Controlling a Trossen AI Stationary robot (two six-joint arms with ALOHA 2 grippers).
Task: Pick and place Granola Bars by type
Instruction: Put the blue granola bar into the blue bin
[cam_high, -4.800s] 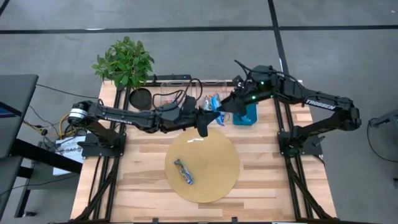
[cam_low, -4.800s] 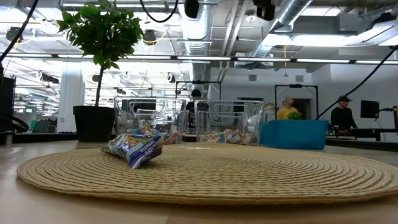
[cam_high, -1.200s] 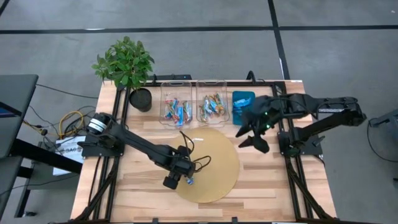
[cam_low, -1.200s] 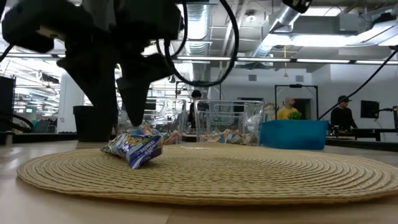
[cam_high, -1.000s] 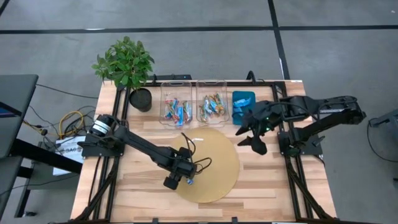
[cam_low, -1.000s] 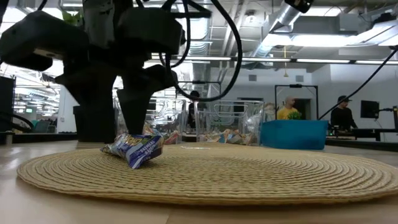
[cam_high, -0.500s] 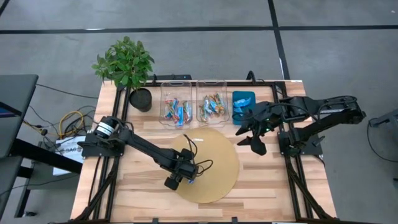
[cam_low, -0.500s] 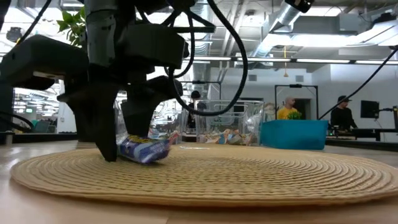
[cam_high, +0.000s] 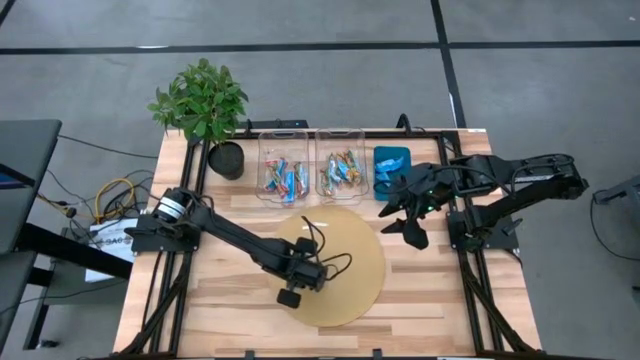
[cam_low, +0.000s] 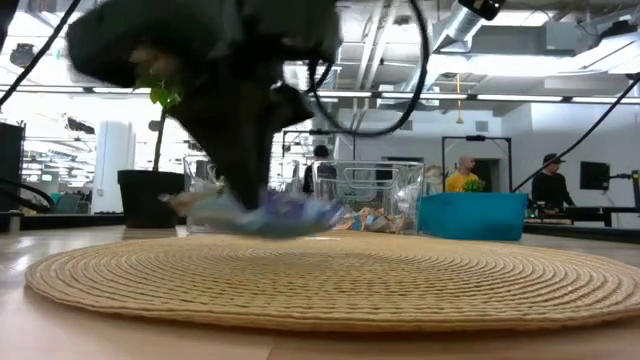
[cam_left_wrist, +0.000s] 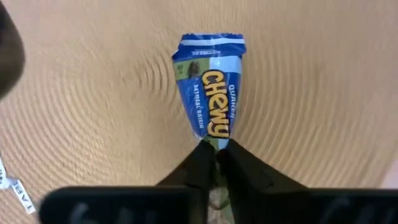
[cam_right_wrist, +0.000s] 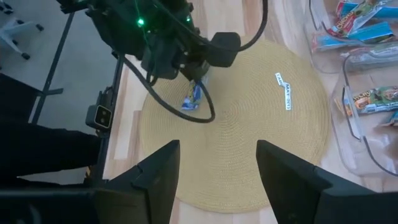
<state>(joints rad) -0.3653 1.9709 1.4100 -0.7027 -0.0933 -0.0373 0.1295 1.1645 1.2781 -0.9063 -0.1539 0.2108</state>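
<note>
From above, the left gripper (cam_high: 305, 278) works over the round woven straw mat (cam_high: 360, 290); low down, the shiny blue wrapped granola bar (cam_low: 270, 213) hangs clear; wrist-side, jaws pinch its end, right gripper (cam_right_wrist: 214, 165) spread, idle.

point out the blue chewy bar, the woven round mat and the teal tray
blue chewy bar (cam_left_wrist: 210, 94): left wrist view, middle of the wrapper, pinched at one end by the left gripper (cam_left_wrist: 215, 151).
woven round mat (cam_high: 358, 258): high view, bare right part.
teal tray (cam_low: 472, 217): low view, front wall.
</note>
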